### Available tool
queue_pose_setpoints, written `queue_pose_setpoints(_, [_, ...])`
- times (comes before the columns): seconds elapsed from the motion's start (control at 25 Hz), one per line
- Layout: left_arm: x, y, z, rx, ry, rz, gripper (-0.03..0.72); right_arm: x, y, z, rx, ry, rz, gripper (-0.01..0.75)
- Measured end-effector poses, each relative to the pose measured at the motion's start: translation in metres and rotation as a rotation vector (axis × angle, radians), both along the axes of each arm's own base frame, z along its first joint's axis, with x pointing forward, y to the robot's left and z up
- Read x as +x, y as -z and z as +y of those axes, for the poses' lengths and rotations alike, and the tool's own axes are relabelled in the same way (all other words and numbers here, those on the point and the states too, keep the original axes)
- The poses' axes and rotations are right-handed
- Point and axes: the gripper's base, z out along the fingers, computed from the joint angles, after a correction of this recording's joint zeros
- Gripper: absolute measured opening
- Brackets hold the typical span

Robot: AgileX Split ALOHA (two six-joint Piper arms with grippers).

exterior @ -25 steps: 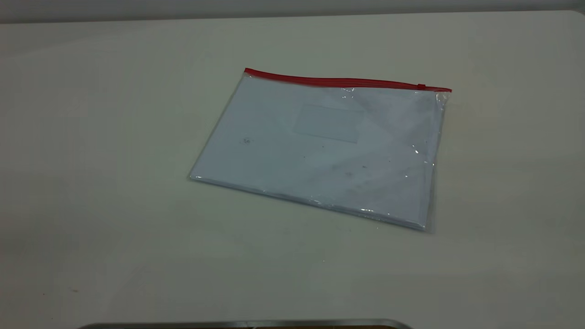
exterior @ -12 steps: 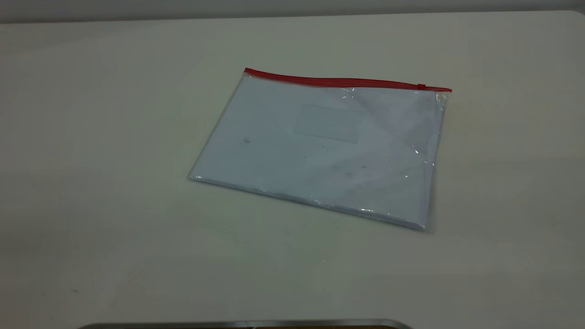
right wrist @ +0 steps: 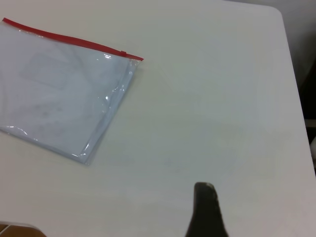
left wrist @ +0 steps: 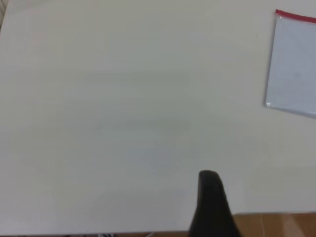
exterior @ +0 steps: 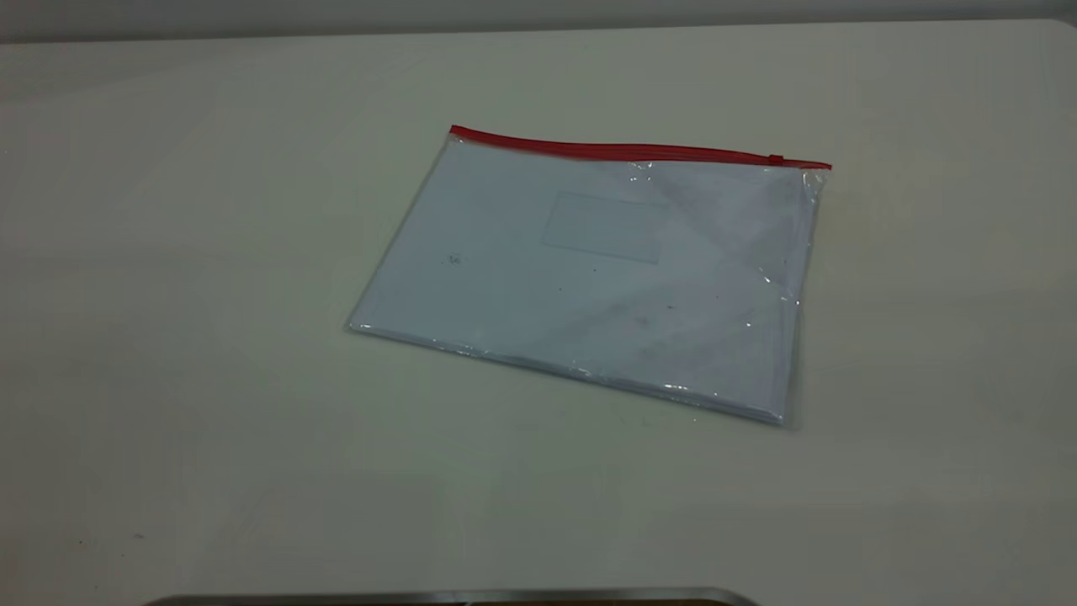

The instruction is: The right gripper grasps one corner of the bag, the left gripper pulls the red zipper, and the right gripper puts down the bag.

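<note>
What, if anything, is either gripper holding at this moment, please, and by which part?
Nothing is held. The clear plastic bag with its red zipper lies flat on the table, both grippers well away from it.

Both wrist views cut the bag at the frame edge. Of the left end effector and the right end effector only one dark finger tip shows at the bottom edge, so their opening cannot be read. The exterior view shows neither arm.
</note>
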Motion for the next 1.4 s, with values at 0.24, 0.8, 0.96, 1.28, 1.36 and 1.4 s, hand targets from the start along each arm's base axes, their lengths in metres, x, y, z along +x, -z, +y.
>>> queue_pose_setpoints(0.24, [0.079, -0.039, -0.003, 0.009, 0.0, 0.031, 0.59, 0.008, -0.001, -0.003, 0.03, 0.055, 0.043, 0.588])
queue_pose_setpoints(0.8, [0.246, 0.01, -0.015, -0.021, 0.04, 0.191, 0.59, 0.142, -0.044, -0.001, 0.153, 0.109, 0.21, 0.588])
queue_pose_setpoints(0.96, [0.278, 0.036, -0.019, -0.039, 0.052, 0.182, 0.59, 0.196, -0.031, 0.002, 0.166, 0.075, 0.266, 0.588])
queue_pose_setpoints(1.28, [0.316, 0.09, -0.026, -0.011, 0.165, 0.351, 0.59, 0.282, 0.047, 0.004, 0.164, 0.05, 0.41, 0.588])
queue_pose_setpoints(1.36, [0.325, 0.094, -0.029, -0.036, 0.166, 0.365, 0.59, 0.299, 0.067, 0.005, 0.168, 0.04, 0.455, 0.588])
queue_pose_setpoints(1.4, [0.329, 0.095, -0.03, -0.044, 0.172, 0.37, 0.59, 0.307, 0.076, 0.005, 0.172, 0.032, 0.477, 0.588])
